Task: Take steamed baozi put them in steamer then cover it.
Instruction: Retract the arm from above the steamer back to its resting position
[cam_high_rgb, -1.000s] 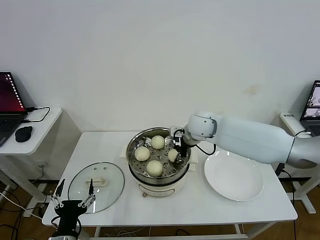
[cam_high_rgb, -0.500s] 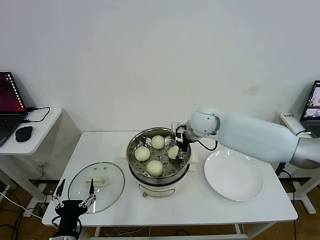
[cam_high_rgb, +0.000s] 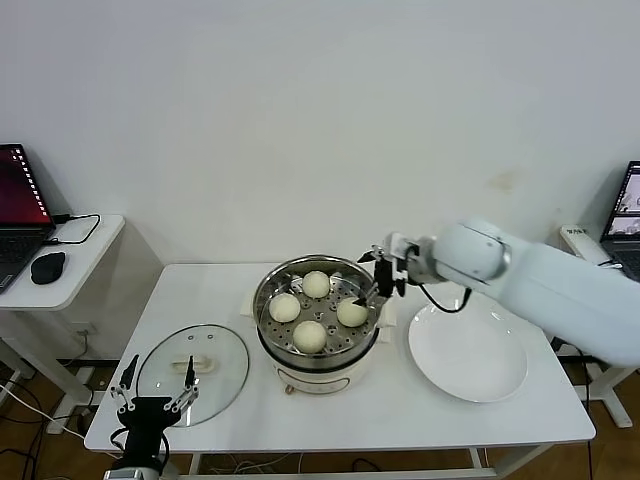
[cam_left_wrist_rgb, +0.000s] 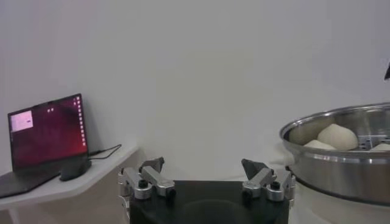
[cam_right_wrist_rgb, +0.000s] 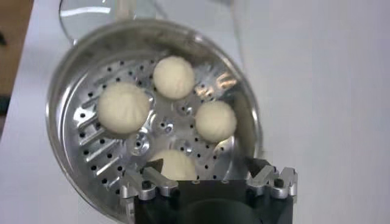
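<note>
A: Where are the buns?

B: All four buns sit inside the steamer, spread over its holed steel floor. In the right wrist view they lie apart from one another, none stacked.

A: And the steamer itself?

B: It stands near the middle of the surface, on its cream-white base. The steel rim also shows in the left wrist view, with buns just over the edge.

A: Is the right gripper holding anything?

B: No. The right gripper hangs above the steamer's right-hand rim, its jaws released and spread wide with nothing between them. From its own camera the right gripper looks straight down into the basket.

A: What about the lid?

B: The lid lies flat on the surface to the left of the steamer, glass dome up, with its cream handle at the centre. It is not touching the steamer. A part of it shows past the steamer in the right wrist view.

A: And the left arm?

B: The left gripper is raised above the front left edge of the surface, just by the lid's near rim. Its jaws stand apart and empty, which its own camera shows too.

A: Anything else there?

B: A white plate lies right of the steamer with nothing on it. Off to the left, a side desk carries a laptop and a mouse.
</note>
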